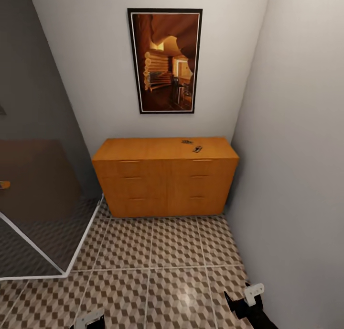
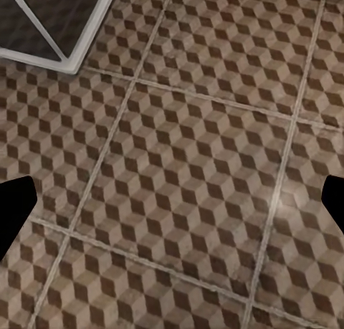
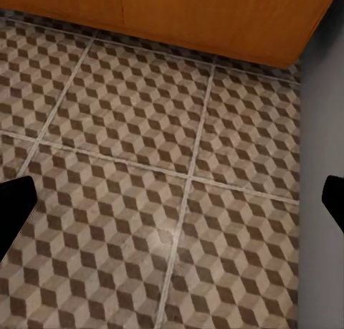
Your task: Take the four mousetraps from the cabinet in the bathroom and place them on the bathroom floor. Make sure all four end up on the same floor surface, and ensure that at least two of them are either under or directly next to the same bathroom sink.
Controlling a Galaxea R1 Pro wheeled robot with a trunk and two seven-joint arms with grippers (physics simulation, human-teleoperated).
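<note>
The orange-brown cabinet [image 1: 165, 176] stands against the far wall with its drawers closed. Two small mousetraps [image 1: 187, 141] [image 1: 197, 149] lie on its top near the right end. The cube-patterned bathroom floor [image 1: 157, 252] stretches from the cabinet to me. My left gripper [image 1: 91, 319] hangs low over the tiles at the near edge, and its wrist view shows it open [image 2: 172, 203] over bare floor. My right gripper [image 1: 248, 300] is low near the right wall, also open [image 3: 172, 203], with the cabinet's base [image 3: 215, 17] ahead of it. The bathroom sink is out of view.
A glass shower screen with a white floor frame [image 1: 71, 257] closes off the left side, and its corner [image 2: 72, 60] lies near my left gripper. A grey wall [image 1: 296, 176] runs close along the right. A framed picture [image 1: 165, 61] hangs above the cabinet.
</note>
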